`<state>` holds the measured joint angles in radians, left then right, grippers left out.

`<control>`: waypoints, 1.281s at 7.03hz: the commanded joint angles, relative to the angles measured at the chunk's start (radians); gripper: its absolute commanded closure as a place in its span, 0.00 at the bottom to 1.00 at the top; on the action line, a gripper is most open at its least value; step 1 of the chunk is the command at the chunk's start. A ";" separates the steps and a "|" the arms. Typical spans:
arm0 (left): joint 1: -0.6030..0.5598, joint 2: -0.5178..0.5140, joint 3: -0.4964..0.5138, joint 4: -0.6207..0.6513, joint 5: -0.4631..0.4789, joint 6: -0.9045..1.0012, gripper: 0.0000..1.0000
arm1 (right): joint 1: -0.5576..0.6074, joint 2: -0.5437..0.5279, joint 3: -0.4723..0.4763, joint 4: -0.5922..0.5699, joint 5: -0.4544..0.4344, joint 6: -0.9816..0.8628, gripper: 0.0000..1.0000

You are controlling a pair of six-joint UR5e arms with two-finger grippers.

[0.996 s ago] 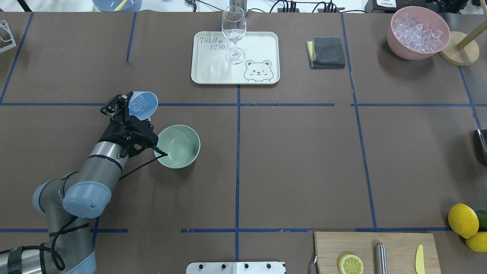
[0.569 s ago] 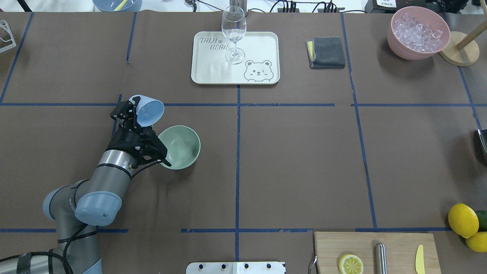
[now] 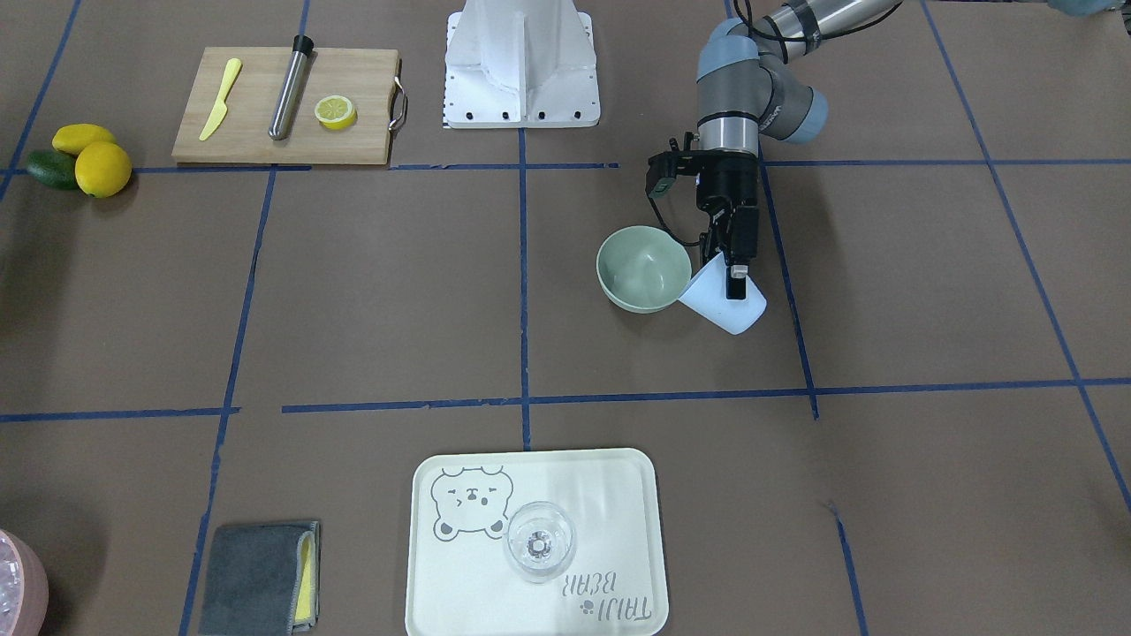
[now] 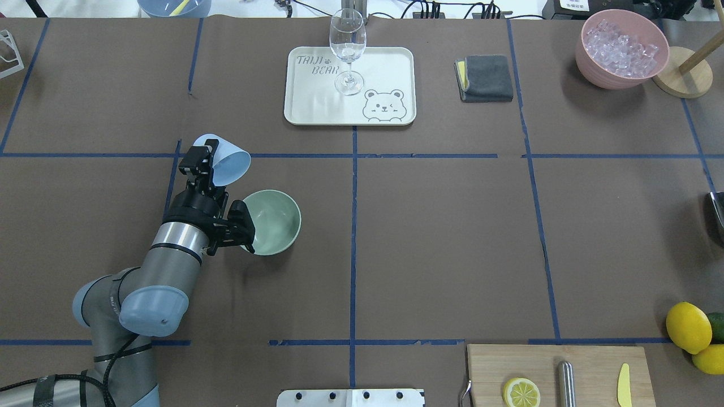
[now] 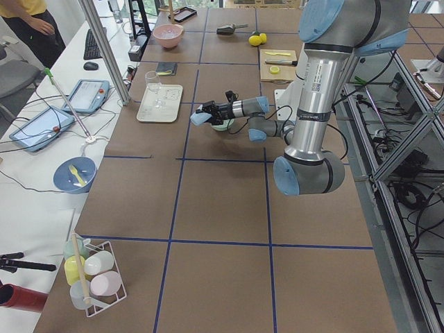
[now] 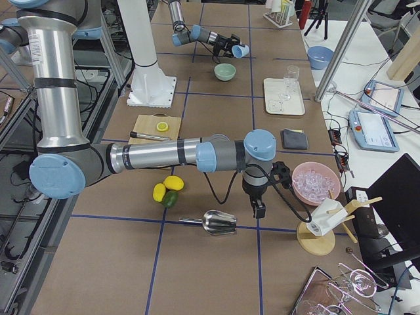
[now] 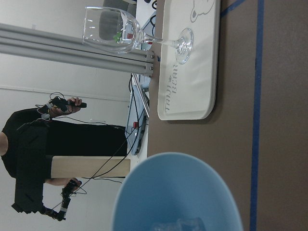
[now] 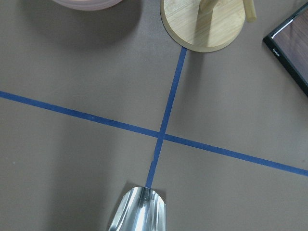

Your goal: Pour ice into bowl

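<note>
A table papered in brown and gridded with blue tape is shown. The bowl is set well in from its left edge. Just beside the bowl's far rim, the light blue cup is held tilted, pinched by the left gripper — the ice lies inside the cup. The right gripper is hung near the right edge; whether its fingers are spread cannot be told.

At the far end of the table, a light blue cup is held on its side in the left claw, near the mint-green bowl but apart from it. Nearer, the right claw is pointed down between a metal scoop and a pink bowl; its jaws cannot be made out.
</note>
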<state>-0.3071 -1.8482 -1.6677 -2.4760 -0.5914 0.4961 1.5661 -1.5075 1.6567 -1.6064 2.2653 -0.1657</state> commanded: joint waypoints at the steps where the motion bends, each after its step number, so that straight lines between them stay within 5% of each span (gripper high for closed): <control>1: 0.000 -0.009 -0.001 -0.004 0.005 0.041 1.00 | 0.000 0.001 0.000 0.000 -0.001 0.000 0.00; 9: 0.008 -0.017 0.009 0.003 0.042 0.382 1.00 | 0.000 0.000 -0.003 0.000 -0.001 0.000 0.00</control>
<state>-0.3029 -1.8657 -1.6609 -2.4741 -0.5543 0.8388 1.5662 -1.5078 1.6539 -1.6062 2.2642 -0.1657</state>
